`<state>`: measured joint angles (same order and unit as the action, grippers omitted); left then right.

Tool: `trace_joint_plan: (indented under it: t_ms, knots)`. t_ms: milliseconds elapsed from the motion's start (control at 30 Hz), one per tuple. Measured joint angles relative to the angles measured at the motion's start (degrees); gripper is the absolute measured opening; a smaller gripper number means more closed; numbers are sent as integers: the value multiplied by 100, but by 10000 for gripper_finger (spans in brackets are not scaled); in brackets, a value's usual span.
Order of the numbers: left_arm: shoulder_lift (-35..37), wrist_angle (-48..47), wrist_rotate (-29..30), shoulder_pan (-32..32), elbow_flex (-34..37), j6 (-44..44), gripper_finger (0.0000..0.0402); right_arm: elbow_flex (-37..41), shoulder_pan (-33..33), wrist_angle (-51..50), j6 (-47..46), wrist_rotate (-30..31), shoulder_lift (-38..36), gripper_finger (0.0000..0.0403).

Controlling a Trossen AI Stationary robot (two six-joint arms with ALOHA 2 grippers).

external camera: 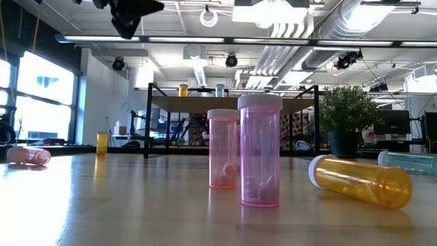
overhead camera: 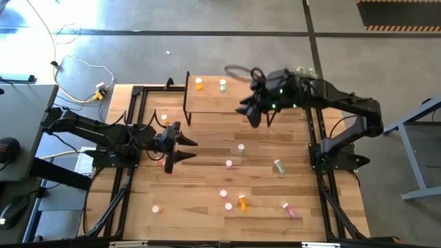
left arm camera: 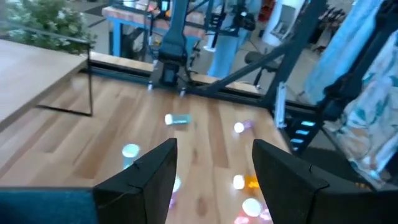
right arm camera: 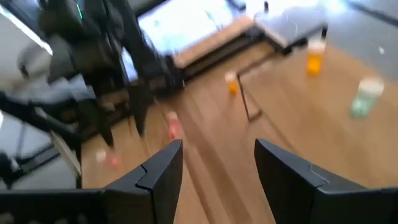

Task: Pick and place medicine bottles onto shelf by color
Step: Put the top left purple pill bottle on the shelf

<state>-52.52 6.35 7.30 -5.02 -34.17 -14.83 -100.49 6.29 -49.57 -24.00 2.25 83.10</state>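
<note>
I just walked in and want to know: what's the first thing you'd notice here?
Two pink medicine bottles stand upright together right in front of the low camera, an orange bottle lying on its side beside them. From above, the right gripper hangs open over the shelf, where an orange and a green bottle stand.

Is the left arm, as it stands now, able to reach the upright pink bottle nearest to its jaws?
Probably yes: the left gripper is open and empty, and bare tabletop lies between it and the upright pink bottle.
</note>
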Motion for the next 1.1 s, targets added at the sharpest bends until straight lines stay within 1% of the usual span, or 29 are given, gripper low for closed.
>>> trace_joint_plan:
  t_ms: [233,333,567,733,833,900,1000,1100]
  knots:
    - [158,-1,3,-294,4,-112,197,5,-863,-1172,-476,985,3,190]
    - [176,10,117,-336,4,-109,197,7,-1197,-1606,-716,1193,3,190]
    - [64,28,156,-325,4,-107,197,7,-1906,-2556,-1346,1781,3,190]
    - [37,81,211,-321,4,26,200,7,-2351,-3166,-1990,2172,5,190]
    - [36,83,319,-321,4,14,211,18,-2611,-3567,-2518,2310,9,190]
    - [36,83,421,-321,4,-59,224,223,-2769,-3570,-2853,2458,-18,190]
    - [36,86,583,-271,4,-239,247,739,-2968,-3546,-3398,2519,-111,190]
    - [12,94,594,-99,4,-382,267,1237,-3083,-3263,-3848,2615,-245,190]
